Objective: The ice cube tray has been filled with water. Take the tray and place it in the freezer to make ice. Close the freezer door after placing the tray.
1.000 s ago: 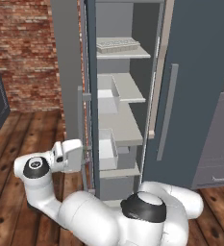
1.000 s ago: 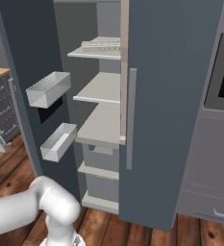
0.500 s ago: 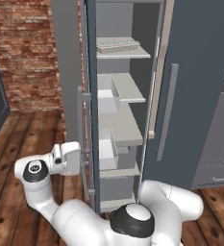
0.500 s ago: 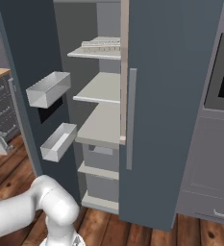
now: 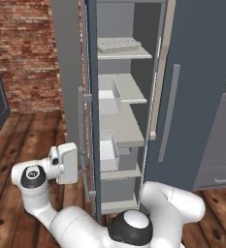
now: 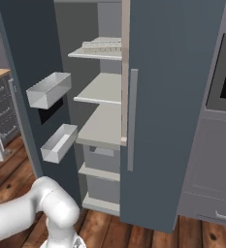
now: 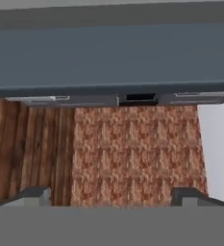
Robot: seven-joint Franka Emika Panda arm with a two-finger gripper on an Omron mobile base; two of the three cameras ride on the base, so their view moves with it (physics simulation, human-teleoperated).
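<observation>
On the top shelf of the freezer (image 5: 129, 121), the ice cube tray (image 5: 118, 46) lies flat, its grid of cells facing up; from the right base view the same tray (image 6: 102, 44) sits at the shelf's front edge. Below it the freezer holds more grey shelves. The freezer door (image 6: 24, 87) stands swung wide open to the freezer's left, two white door bins (image 6: 49, 89) on its inner face. The plain slate-blue door (image 5: 192, 92) to the freezer's right is closed. Left of the open door's edge, near the long grey handle (image 5: 81, 145), the gripper (image 7: 111, 196) has its jaws spread wide and empty, facing a brick wall (image 7: 137, 153) and wooden floor (image 7: 27, 149).
</observation>
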